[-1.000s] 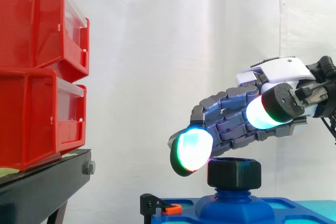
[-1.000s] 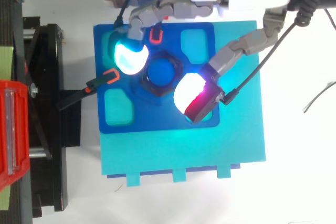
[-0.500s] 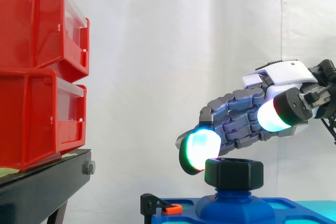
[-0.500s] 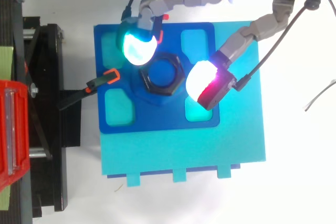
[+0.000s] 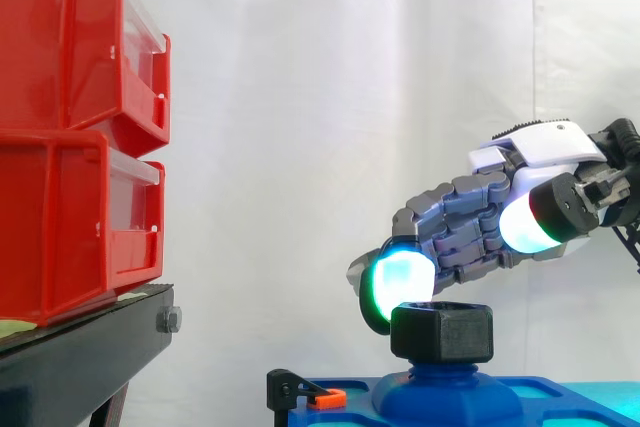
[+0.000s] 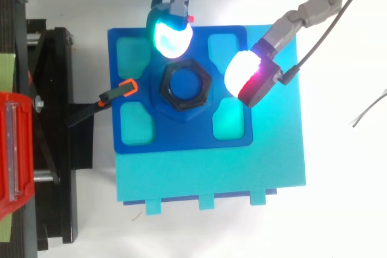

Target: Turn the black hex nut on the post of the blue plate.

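Observation:
The black hex nut (image 5: 443, 332) sits on the blue post (image 6: 184, 84) at the middle of the blue plate (image 6: 181, 137). Its ring (image 6: 164, 89) lies free of contact in the top view. My hand (image 5: 470, 227) hovers just above and behind the nut, coming in from the right. One glowing cyan pad (image 6: 171, 35) hangs beyond the nut's far side, and a white-and-red pad (image 6: 251, 77) stands off to its right. Both pads are apart from the nut, and the hand is open and holds nothing.
The blue plate rests on a cyan base (image 6: 211, 173) with tabs along its near edge. A black clamp with an orange tip (image 6: 118, 92) grips the plate's left side. Stacked red bins (image 5: 70, 137) stand on a black stand (image 5: 80, 357) to the left.
The hand has drawn back from the nut, shifting toward the top edge of the top view. Its two pads have moved away from the nut, which has turned slightly.

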Robot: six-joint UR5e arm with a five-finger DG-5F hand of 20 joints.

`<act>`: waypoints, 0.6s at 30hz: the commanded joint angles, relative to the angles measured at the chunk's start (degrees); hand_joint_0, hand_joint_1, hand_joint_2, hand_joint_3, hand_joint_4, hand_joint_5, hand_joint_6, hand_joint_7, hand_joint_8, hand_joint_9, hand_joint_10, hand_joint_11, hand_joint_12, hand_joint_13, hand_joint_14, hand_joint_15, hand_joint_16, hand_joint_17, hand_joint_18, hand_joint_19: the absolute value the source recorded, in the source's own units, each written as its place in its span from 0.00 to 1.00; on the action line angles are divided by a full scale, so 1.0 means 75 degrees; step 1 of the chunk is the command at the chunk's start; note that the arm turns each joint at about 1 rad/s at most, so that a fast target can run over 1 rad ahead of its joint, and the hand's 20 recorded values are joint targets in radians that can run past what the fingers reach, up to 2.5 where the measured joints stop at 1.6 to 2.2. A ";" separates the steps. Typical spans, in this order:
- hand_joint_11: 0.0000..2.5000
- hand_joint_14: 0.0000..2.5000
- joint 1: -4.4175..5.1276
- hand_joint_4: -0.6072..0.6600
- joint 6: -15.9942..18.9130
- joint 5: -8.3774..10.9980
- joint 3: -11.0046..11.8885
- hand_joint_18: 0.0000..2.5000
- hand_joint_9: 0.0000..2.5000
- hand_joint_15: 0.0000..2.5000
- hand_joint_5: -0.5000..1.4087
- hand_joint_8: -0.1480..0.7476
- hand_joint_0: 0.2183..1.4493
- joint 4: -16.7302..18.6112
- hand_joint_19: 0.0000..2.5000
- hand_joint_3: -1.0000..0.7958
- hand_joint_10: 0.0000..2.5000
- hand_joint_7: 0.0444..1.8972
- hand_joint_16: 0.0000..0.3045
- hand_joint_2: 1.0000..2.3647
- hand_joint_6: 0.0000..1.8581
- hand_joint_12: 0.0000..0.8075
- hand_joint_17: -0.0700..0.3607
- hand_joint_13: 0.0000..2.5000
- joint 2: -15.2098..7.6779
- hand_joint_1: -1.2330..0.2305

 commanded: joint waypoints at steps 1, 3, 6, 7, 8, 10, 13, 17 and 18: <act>0.00 0.00 -0.0015 0.60 0.0000 -0.0017 0.0031 0.00 0.00 0.00 0.13 0.42 0.17 -0.0004 0.00 0.28 0.00 0.46 0.15 0.00 0.27 0.43 0.41 0.00 -0.0003 0.47; 0.00 0.00 -0.0015 0.60 0.0000 -0.0017 0.0078 0.00 0.00 0.00 0.13 0.42 0.17 -0.0004 0.00 0.28 0.00 0.46 0.15 0.00 0.27 0.43 0.40 0.00 -0.0003 0.47; 0.00 0.00 -0.0015 0.60 0.0000 -0.0017 0.0183 0.00 0.00 0.00 0.13 0.42 0.17 -0.0039 0.00 0.28 0.00 0.46 0.15 0.00 0.27 0.43 0.40 0.00 0.0009 0.47; 0.00 0.00 -0.0015 0.61 -0.0012 -0.0017 0.0300 0.00 0.00 0.00 0.13 0.42 0.17 -0.0144 0.00 0.28 0.00 0.46 0.15 0.00 0.27 0.43 0.41 0.00 -0.0003 0.47; 0.00 0.00 -0.0015 0.60 -0.0024 -0.0017 0.0347 0.00 0.00 0.00 0.13 0.42 0.17 -0.0250 0.00 0.28 0.00 0.46 0.15 0.00 0.27 0.43 0.40 0.00 0.0009 0.47; 0.00 0.00 -0.0015 0.60 -0.0082 -0.0017 0.0511 0.00 0.00 0.00 0.13 0.42 0.17 -0.0496 0.00 0.28 0.00 0.46 0.15 0.00 0.27 0.43 0.40 0.00 0.0009 0.47; 0.00 0.00 -0.0004 0.60 -0.0199 0.0006 0.0722 0.00 0.00 0.00 0.13 0.42 0.17 -0.0754 0.00 0.28 0.00 0.46 0.15 0.00 0.27 0.43 0.40 0.00 0.0009 0.47; 0.00 0.00 0.0078 0.60 -0.0258 0.0053 0.0863 0.00 0.00 0.00 0.13 0.42 0.17 -0.0929 0.00 0.28 0.00 0.46 0.15 0.00 0.27 0.43 0.41 0.00 -0.0003 0.46; 0.00 0.00 0.0090 0.60 -0.0258 0.0053 0.0863 0.00 0.00 0.00 0.13 0.42 0.17 -0.0929 0.00 0.28 0.00 0.46 0.15 0.00 0.27 0.43 0.41 0.00 0.0009 0.46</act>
